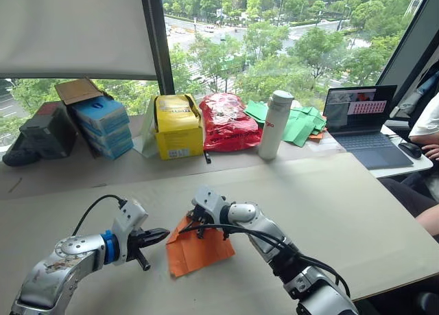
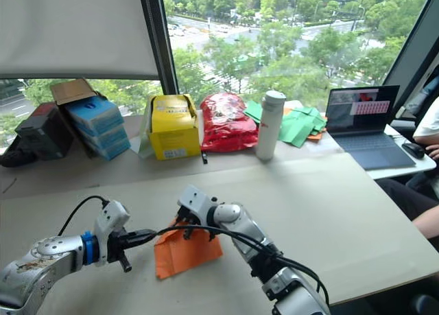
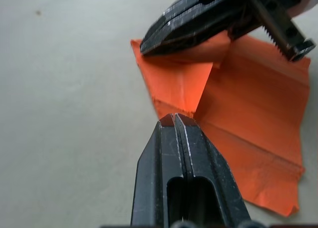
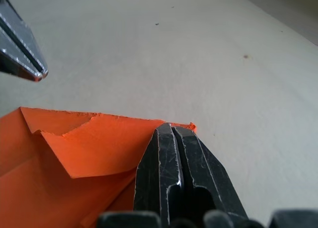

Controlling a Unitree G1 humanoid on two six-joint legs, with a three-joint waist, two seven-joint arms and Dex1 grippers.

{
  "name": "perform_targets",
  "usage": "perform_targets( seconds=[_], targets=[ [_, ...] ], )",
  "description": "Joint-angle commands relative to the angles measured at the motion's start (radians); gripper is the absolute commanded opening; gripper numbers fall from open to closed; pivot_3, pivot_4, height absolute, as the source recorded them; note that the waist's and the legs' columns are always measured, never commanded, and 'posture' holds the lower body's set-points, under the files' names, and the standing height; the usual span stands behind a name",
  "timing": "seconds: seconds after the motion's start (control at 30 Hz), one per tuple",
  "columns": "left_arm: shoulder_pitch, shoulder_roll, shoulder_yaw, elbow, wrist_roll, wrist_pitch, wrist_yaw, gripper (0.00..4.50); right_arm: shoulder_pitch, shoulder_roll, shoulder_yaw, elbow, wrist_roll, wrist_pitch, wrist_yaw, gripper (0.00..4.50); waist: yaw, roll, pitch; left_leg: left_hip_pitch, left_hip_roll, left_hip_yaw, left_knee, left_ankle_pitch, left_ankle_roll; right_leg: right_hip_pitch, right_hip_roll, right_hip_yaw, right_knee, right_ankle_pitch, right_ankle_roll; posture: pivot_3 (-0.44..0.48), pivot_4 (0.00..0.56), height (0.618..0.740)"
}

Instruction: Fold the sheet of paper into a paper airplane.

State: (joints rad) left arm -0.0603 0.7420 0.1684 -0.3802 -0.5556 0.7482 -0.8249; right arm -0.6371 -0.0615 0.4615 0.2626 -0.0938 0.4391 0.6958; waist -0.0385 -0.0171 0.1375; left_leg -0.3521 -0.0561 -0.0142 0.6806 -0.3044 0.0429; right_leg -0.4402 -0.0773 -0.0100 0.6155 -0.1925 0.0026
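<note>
Paper folding only just begun

Two corners of the paper [image 1: 199, 250] are folded; most folds are left. Both the left fingers [image 1: 162, 234] and right fingers [image 1: 197, 226] are clenched, only the right holding the paper.

Honestly can't read any text here. The yellow box [image 1: 178, 125] has a white label and the white bottle [image 1: 274, 124] beside it has a small red mark, both too tiny to read.

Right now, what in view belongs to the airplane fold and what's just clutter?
In play:
sheet of paper
left gripper
right gripper

Clutter:
green paper sheets
red plastic bag
yellow box
white bottle
laptop
</note>
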Motion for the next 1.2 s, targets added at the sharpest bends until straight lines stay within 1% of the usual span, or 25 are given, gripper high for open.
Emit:
perform_targets(
  seconds=[0.03, 0.2, 0.33, 0.43, 0.53, 0.7, 0.73, 0.83, 0.97, 1.1, 1.2],
  targets=[
    [-0.019, -0.012, -0.027, 0.02, -0.011, -0.018, -0.024, 0.04, 0.007, -0.004, -0.006, -0.015, 0.004, 0.02, 0.0, 0.0, -0.001, 0.0, 0.0, 0.0, 0.0, 0.0, 0.0, 0.0, 0.0, 0.0, 0.0, 0.0, 0.0, 0.0, 0.0, 0.0, 0.15, 0.74],
    [0.007, -0.026, -0.143, 0.081, 0.076, -0.096, -0.041, 0.04, 0.007, -0.011, -0.013, -0.037, 0.006, 0.04, -0.002, 0.0, -0.003, 0.0, 0.0, -0.001, 0.0, 0.0, -0.001, 0.0, 0.0, -0.001, 0.0, 0.0, -0.001, 0.0, 0.0, 0.0, 0.15, 0.74],
    [-0.006, -0.044, -0.199, 0.156, 0.137, -0.162, -0.042, 0.04, 0.012, -0.021, -0.021, -0.066, 0.013, 0.059, 0.001, 0.0, 0.002, 0.0, 0.0, -0.001, 0.0, 0.0, 0.0, 0.0, 0.0, -0.001, 0.0, 0.0, -0.001, 0.0, 0.0, 0.0, 0.15, 0.74],
    [-0.034, -0.051, -0.272, 0.229, 0.209, -0.222, -0.051, 0.04, 0.032, -0.023, -0.042, -0.133, 0.039, 0.093, 0.003, 0.0, 0.013, 0.0, 0.0, -0.001, 0.0, 0.0, 0.0, 0.0, 0.0, 0.0, 0.0, 0.0, -0.001, 0.0, 0.0, 0.0, 0.15, 0.74],
    [-0.045, -0.059, -0.293, 0.259, 0.231, -0.248, -0.057, 0.04, 0.061, -0.051, -0.078, -0.229, 0.076, 0.14, 0.016, 0.0, 0.022, 0.0, 0.0, -0.001, 0.0, 0.0, 0.0, 0.0, 0.001, 0.0, -0.001, 0.0, -0.001, 0.0, 0.0, 0.0, 0.15, 0.74],
    [-0.046, -0.063, -0.311, 0.262, 0.243, -0.262, -0.072, 0.04, 0.105, -0.149, -0.156, -0.407, 0.157, 0.218, 0.064, 0.0, 0.027, 0.0, 0.0, -0.001, 0.0, 0.0, 0.0, -0.001, 0.002, 0.001, -0.001, 0.0, -0.001, 0.0, 0.0, 0.0, 0.15, 0.74],
    [-0.045, -0.062, -0.317, 0.265, 0.249, -0.268, -0.075, 0.04, 0.12, -0.188, -0.174, -0.443, 0.18, 0.229, 0.09, 0.0, 0.027, 0.0, 0.0, -0.001, 0.0, 0.0, 0.0, -0.004, 0.007, 0.001, -0.001, 0.0, -0.001, 0.0, 0.0, 0.0, 0.15, 0.74],
    [-0.046, -0.061, -0.331, 0.283, 0.27, -0.287, -0.076, 0.04, 0.167, -0.306, -0.205, -0.503, 0.218, 0.23, 0.161, 0.0, 0.033, 0.0, 0.0, -0.001, 0.0, -0.001, 0.0, -0.004, 0.008, 0.001, -0.001, -0.001, -0.002, 0.0, 0.0, 0.0, 0.15, 0.74],
    [-0.053, -0.067, -0.339, 0.289, 0.278, -0.297, -0.079, 0.04, 0.217, -0.435, -0.18, -0.483, 0.204, 0.17, 0.221, 0.0, 0.032, 0.0, 0.0, 0.0, 0.0, 0.0, 0.001, -0.005, 0.009, 0.002, -0.001, -0.001, -0.003, 0.0, 0.0, 0.0, 0.15, 0.74],
    [-0.065, -0.071, -0.338, 0.302, 0.286, -0.302, -0.084, 0.04, 0.284, -0.495, -0.176, -0.573, 0.291, 0.159, 0.328, 0.0, 0.034, 0.0, 0.0, 0.0, 0.001, 0.0, 0.001, -0.005, 0.009, 0.003, -0.001, -0.001, -0.003, 0.0, 0.0, 0.0, 0.15, 0.74],
    [-0.067, -0.067, -0.341, 0.304, 0.29, -0.308, -0.089, 0.04, 0.344, -0.56, -0.147, -0.64, 0.311, 0.163, 0.386, 0.0, 0.038, 0.0, 0.0, 0.0, 0.001, 0.0, 0.001, -0.005, 0.009, 0.003, -0.001, -0.001, -0.003, 0.0, 0.0, 0.0, 0.15, 0.74]
  ],
)
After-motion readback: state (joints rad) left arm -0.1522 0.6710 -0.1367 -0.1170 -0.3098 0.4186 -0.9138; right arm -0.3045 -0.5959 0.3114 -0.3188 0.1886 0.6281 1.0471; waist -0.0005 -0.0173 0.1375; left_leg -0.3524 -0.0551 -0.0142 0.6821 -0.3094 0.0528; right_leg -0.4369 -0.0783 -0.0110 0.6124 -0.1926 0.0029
